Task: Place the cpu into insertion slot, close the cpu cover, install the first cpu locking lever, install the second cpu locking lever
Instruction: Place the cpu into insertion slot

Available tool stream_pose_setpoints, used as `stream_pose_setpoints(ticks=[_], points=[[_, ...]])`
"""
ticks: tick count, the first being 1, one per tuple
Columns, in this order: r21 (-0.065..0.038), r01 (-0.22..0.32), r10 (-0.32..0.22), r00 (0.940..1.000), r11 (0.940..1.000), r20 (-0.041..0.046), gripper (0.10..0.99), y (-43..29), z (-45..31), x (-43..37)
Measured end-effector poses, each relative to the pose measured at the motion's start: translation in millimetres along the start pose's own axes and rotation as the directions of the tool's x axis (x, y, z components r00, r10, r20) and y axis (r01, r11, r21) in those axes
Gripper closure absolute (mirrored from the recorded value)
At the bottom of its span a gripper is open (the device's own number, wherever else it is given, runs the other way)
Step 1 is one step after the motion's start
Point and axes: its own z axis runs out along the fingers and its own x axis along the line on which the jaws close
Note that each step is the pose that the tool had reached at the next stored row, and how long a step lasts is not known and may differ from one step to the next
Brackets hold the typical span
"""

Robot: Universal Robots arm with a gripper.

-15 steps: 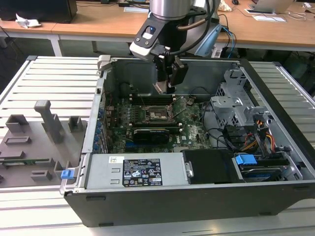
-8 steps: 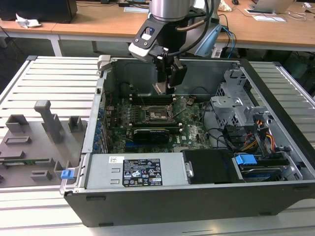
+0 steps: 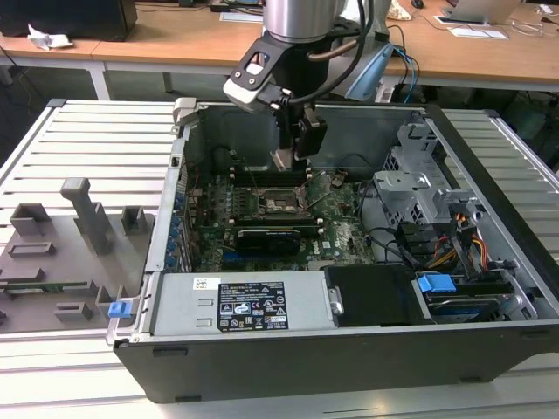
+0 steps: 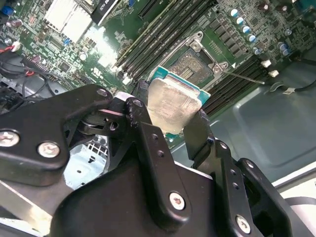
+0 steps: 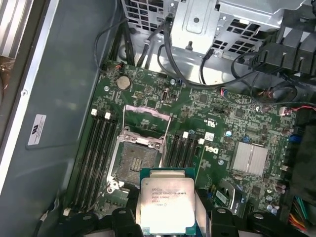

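Observation:
My gripper (image 3: 291, 159) hangs inside the open computer case (image 3: 175, 262), shut on the cpu (image 3: 281, 160). The cpu (image 5: 167, 205) is a flat square chip with a dull silvery top and green edge, pinched at two opposite sides by the black fingers (image 4: 197, 129). It is held in the air, apart from the board. The insertion slot (image 5: 137, 164) lies bare on the green motherboard, with its contact field showing (image 4: 193, 63). The cpu cover (image 5: 144, 114) stands swung open at one end of the slot. A thin wire lever (image 4: 243, 75) sticks out beside the slot.
Memory slots (image 5: 98, 148) flank the socket on both sides. A long black card (image 3: 266, 236), a silver heat sink (image 5: 251, 159), a metal drive cage (image 3: 419, 188) and loose cables (image 5: 207, 59) surround it. A grey fixture plate (image 3: 61, 253) lies at the exterior view's left.

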Motion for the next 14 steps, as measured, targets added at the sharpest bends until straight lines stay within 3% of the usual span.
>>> stream_pose_setpoints(ticks=[14], points=[[-0.001,-0.095,0.095,0.9954,0.9954,0.0066,0.557,-2.9,6.5,0.5]])
